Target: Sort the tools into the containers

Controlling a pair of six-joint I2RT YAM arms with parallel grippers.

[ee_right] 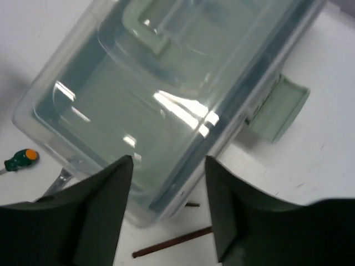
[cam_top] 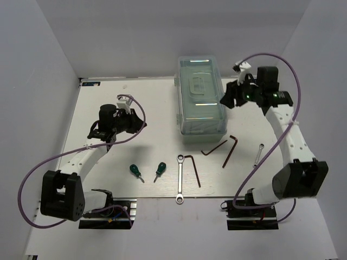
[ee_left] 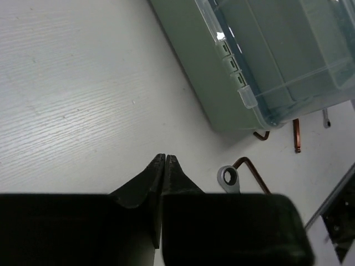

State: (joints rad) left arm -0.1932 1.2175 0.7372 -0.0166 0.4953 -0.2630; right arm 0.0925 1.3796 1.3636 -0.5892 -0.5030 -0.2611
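Observation:
The pale green toolbox (cam_top: 199, 100) stands closed at the back middle, with its translucent lid down. Two green-handled screwdrivers (cam_top: 135, 171) (cam_top: 160, 170), a silver wrench (cam_top: 180, 177), three dark hex keys (cam_top: 194, 168) (cam_top: 214, 147) (cam_top: 231, 149) and a thin silver rod tool (cam_top: 258, 154) lie on the table in front of it. My left gripper (cam_top: 132, 123) (ee_left: 165, 158) is shut and empty, left of the toolbox. My right gripper (cam_top: 229, 100) (ee_right: 169, 160) is open and empty above the toolbox's right near edge (ee_right: 222, 133).
A pale green latch (ee_right: 277, 108) sticks out from the toolbox's side. In the left wrist view the wrench head (ee_left: 227, 177) and a hex key (ee_left: 249, 163) lie just right of the fingers. White walls enclose the table at the left, back and right.

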